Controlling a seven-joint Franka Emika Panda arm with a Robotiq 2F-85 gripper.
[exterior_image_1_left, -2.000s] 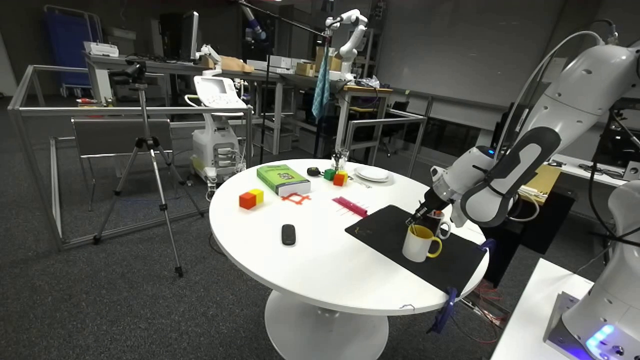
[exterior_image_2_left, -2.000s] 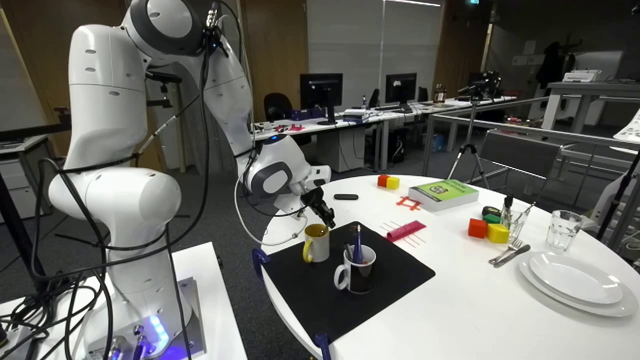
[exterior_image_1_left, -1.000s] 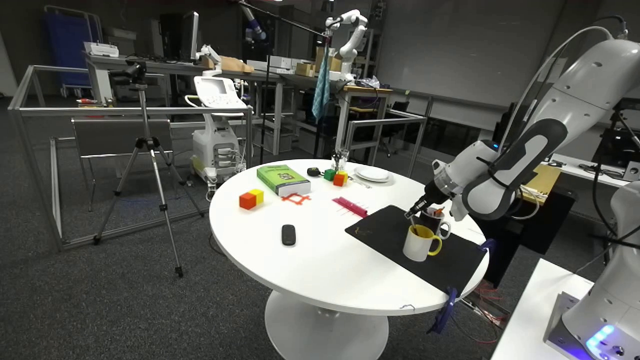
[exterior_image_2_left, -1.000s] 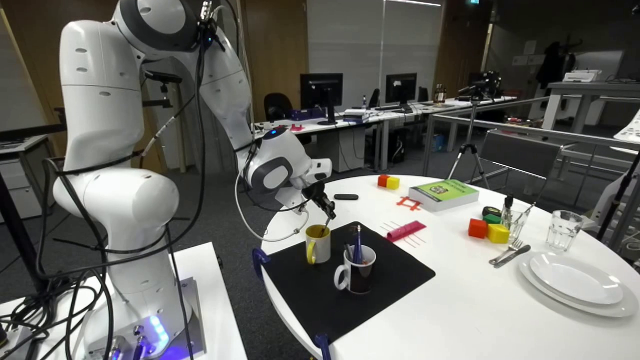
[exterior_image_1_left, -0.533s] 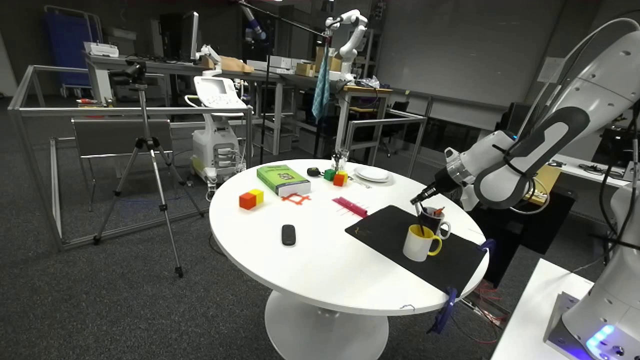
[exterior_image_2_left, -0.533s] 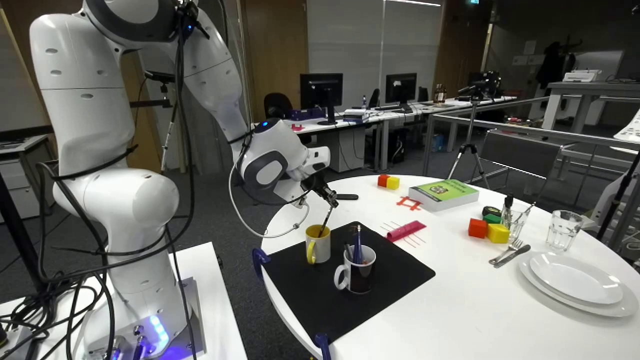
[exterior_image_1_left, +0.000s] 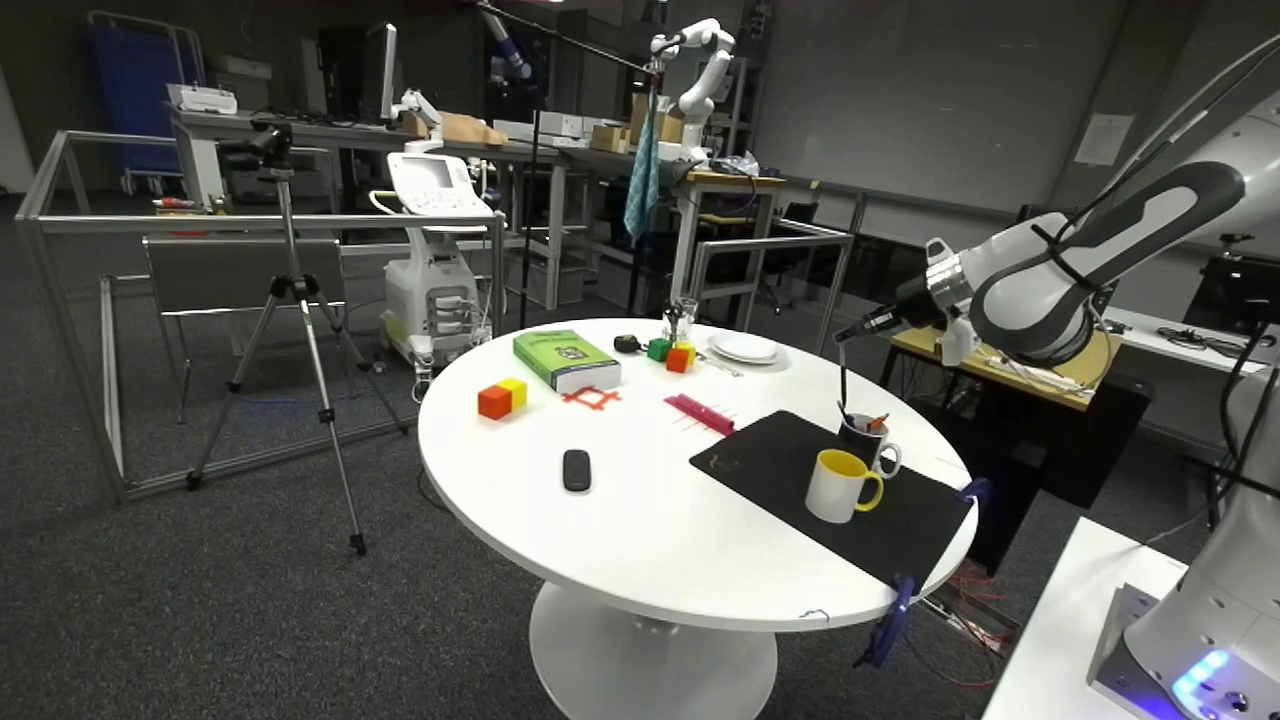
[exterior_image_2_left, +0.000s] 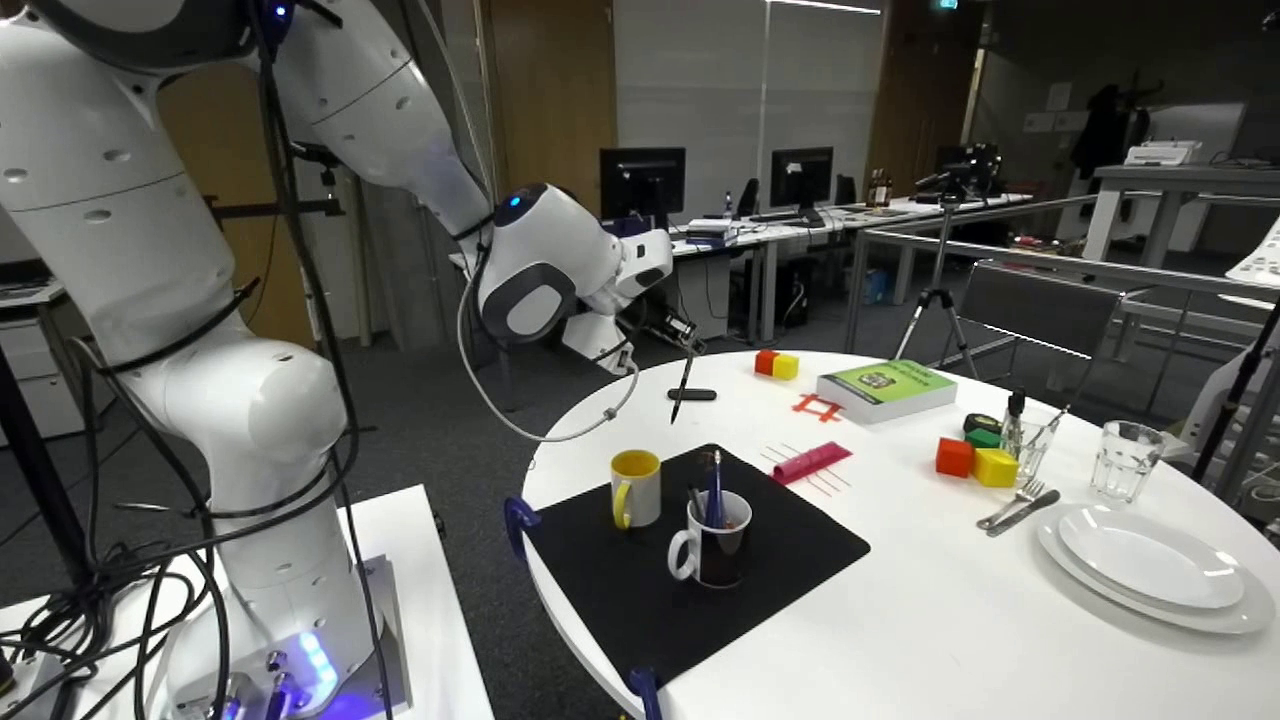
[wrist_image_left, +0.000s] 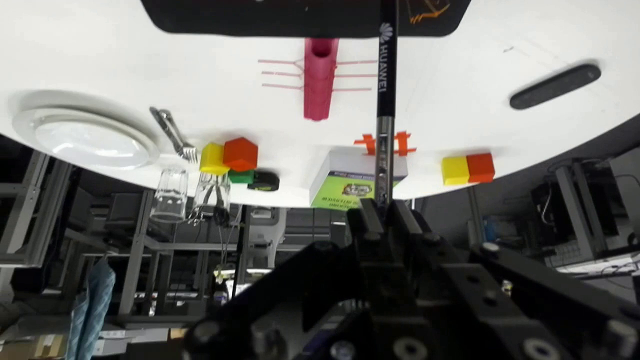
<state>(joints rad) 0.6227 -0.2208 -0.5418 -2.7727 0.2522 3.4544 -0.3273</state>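
Pen, just one, hangs clamped in the jaws, apart from two mugs.

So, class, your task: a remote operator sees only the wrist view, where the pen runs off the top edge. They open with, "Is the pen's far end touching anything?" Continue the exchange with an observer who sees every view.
Observer: No. In an exterior view the pen hangs from the tool with its tip in mid-air.
Operator: My picture shows only part of the black mat. What stands on it?
Observer: A white mug, yellow inside, and beside it a dark mug.
Operator: Does the dark one hold anything?
Observer: Yes, a slim blue object sticks up above its rim.
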